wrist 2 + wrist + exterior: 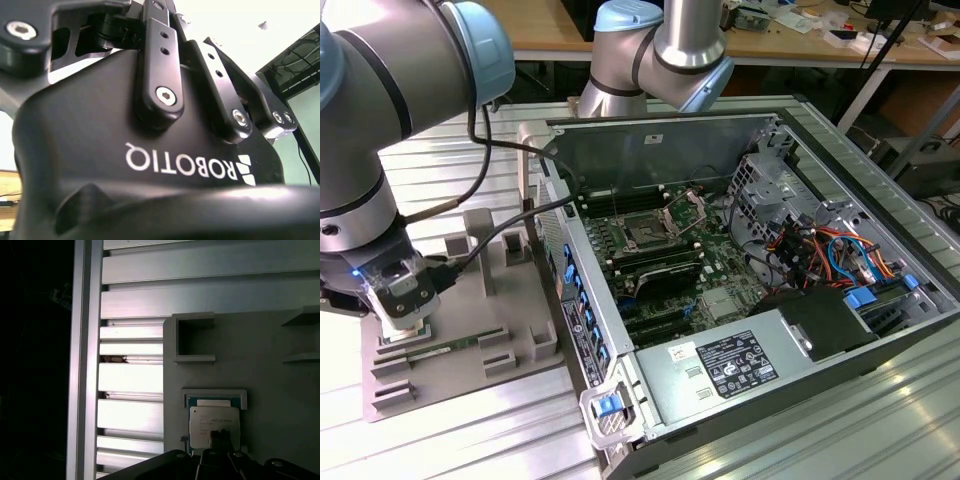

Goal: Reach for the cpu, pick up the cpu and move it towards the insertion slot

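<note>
Hanging low over the grey fixture [490, 290], the tool [402, 326] is just above the cpu [215, 426], seen in the first wrist view. The exterior view shows the insertion slot [646, 232] well away. I cannot tell the tool's spread.

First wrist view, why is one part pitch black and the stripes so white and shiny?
In the first wrist view, the metal table bounces light into white glare, the space beyond its edge rail is unlit and black, while the cpu on the grey fixture is evenly lit; in the exterior view, that table shows bright streaks too.
</note>
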You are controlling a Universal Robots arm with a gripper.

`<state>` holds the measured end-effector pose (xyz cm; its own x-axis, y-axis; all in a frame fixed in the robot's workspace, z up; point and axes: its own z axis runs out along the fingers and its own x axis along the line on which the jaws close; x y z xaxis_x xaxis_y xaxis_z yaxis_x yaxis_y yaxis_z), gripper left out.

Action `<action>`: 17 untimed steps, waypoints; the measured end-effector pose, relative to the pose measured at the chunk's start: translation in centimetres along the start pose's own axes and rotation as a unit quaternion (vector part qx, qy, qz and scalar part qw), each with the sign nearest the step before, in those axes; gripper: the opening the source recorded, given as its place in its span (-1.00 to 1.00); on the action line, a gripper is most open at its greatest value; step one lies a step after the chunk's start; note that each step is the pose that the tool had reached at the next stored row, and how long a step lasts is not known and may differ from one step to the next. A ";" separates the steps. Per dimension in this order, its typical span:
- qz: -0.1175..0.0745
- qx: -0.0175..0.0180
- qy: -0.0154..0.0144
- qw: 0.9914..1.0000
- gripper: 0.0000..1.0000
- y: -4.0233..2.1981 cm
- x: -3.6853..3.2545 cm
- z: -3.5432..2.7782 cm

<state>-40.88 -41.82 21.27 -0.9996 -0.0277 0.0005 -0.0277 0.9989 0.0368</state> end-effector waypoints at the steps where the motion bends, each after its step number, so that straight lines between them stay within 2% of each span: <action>1: 0.000 0.000 0.000 1.000 -0.79 0.00 0.00 0.08; 7: 0.000 0.000 0.000 1.000 -0.79 -0.02 0.00 0.51; 17: 0.000 0.000 0.000 1.000 -0.79 -0.02 0.00 0.53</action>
<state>-40.88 -41.83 20.73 -0.9996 -0.0277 0.0005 -0.0276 0.9989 0.0367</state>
